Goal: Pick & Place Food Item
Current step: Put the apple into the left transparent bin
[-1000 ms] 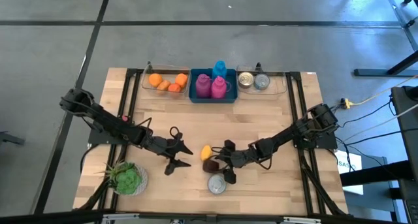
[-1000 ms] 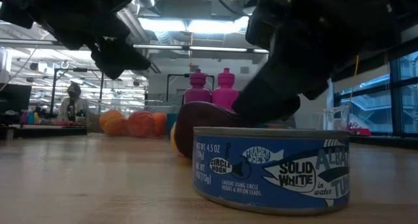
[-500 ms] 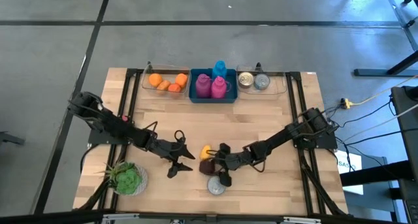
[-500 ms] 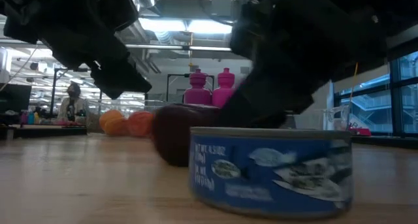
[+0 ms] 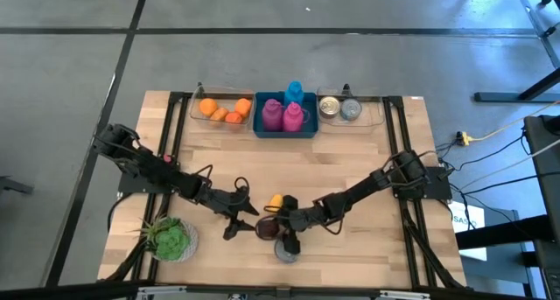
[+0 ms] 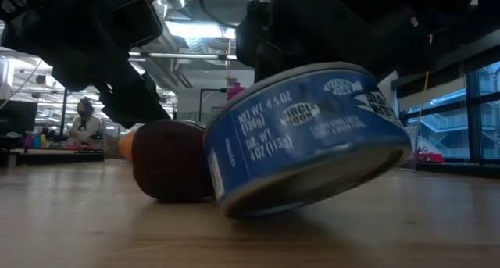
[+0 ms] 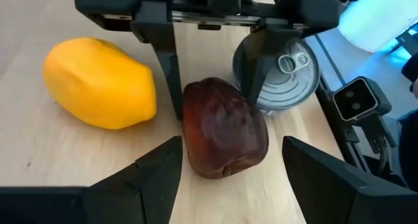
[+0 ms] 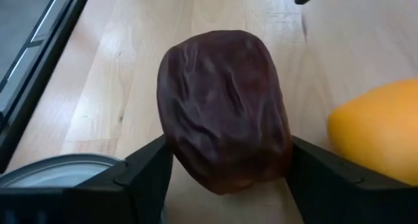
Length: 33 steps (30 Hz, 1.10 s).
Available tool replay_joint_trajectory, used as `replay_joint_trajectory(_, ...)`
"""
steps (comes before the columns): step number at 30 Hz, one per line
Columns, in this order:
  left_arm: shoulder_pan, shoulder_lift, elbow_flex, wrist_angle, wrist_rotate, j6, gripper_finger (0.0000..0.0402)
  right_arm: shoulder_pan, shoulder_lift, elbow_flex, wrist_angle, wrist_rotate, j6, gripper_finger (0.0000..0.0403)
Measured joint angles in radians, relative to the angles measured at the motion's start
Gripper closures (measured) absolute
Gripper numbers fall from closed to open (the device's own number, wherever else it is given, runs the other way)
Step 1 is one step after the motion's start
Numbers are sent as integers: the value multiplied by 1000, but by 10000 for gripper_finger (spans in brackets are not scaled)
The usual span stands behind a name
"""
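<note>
I take the dark red fruit as my landmark; it lies on the wooden tabletop, in the front half and near the middle.

My right jaws stand around this fruit, one finger on each side of it. In my right wrist view the fingers touch or almost touch its wrinkled skin, but I cannot tell if I press it firmly. The fruit rests on the wood; it is not lifted.

My left jaws are just beside the fruit, on the side away from my right arm. They are released and hold nothing. In my left wrist view the fruit lies just in front of the spread fingers, not between them.

A yellow fruit lies just behind the dark fruit, toward the back of the tabletop. A blue tuna can is just in front of the dark fruit, touching it or nearly, and it stands tilted, with one edge up from the wood.

Well behind the dark fruit, along the back edge, stand three containers: a clear tray with oranges, a blue bin with pink bottles, and a clear tray with cans. A green plant sits at the front corner on the side of my left arm
</note>
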State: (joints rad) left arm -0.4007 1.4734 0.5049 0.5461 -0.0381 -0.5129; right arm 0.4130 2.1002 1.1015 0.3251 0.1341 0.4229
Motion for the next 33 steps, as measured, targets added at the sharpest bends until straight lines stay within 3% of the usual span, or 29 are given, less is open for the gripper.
replay_joint_trajectory(7,-5,0,0,3,-1,1,146,-4,0,-1,-7,-6,-8,205)
replay_joint_trajectory(15,-4,0,0,3,-2,1,146,-4,-8,-2,-9,-14,-7,208)
replay_joint_trajectory(21,-3,-6,0,-3,4,12,146,-4,-94,-6,-80,-13,-51,209)
replay_joint_trajectory(26,7,-55,0,-7,0,65,146,2,-219,-6,-255,75,-95,210)
replay_joint_trajectory(33,57,-197,0,-4,-34,147,146,27,-420,-5,-472,299,-168,210)
